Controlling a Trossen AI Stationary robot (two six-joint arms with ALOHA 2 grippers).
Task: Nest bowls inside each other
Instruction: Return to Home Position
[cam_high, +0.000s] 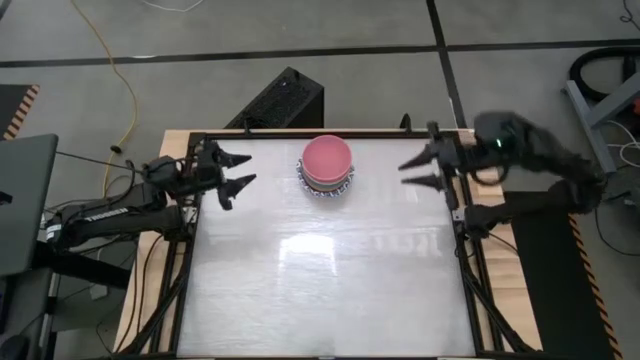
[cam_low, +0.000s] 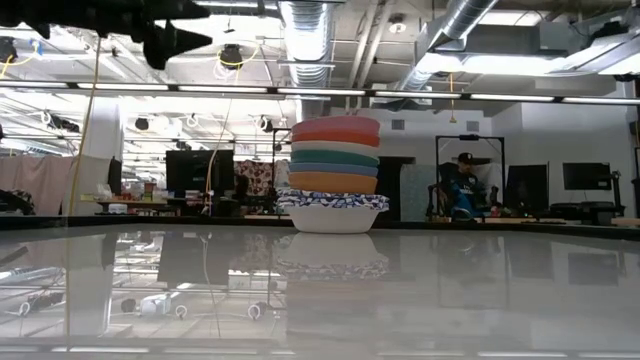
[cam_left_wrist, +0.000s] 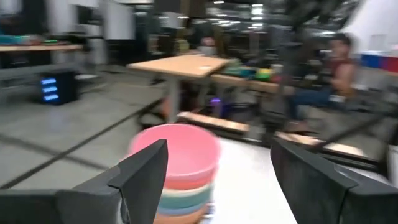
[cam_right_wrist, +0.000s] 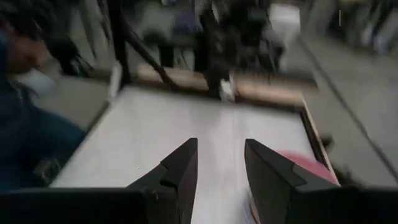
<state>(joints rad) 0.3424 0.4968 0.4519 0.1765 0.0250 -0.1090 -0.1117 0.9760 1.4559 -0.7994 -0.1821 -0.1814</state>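
Up close, the left gripper (cam_high: 250, 168) and right gripper (cam_high: 403, 174) hang spread and empty, flanking 1 bowl stack (cam_high: 327, 165), pink on top, near the table's (cam_high: 330, 280) far edge. Nesting looks done; next, just park the arms.

An open industrial lab: bare ceiling ducts (cam_low: 300, 30) and strip lights (cam_low: 230, 90) run overhead; beyond the left claw (cam_left_wrist: 217, 143) lie concrete floor (cam_left_wrist: 62, 143), a wooden workbench (cam_left_wrist: 180, 65) and a seated person (cam_left_wrist: 339, 68).
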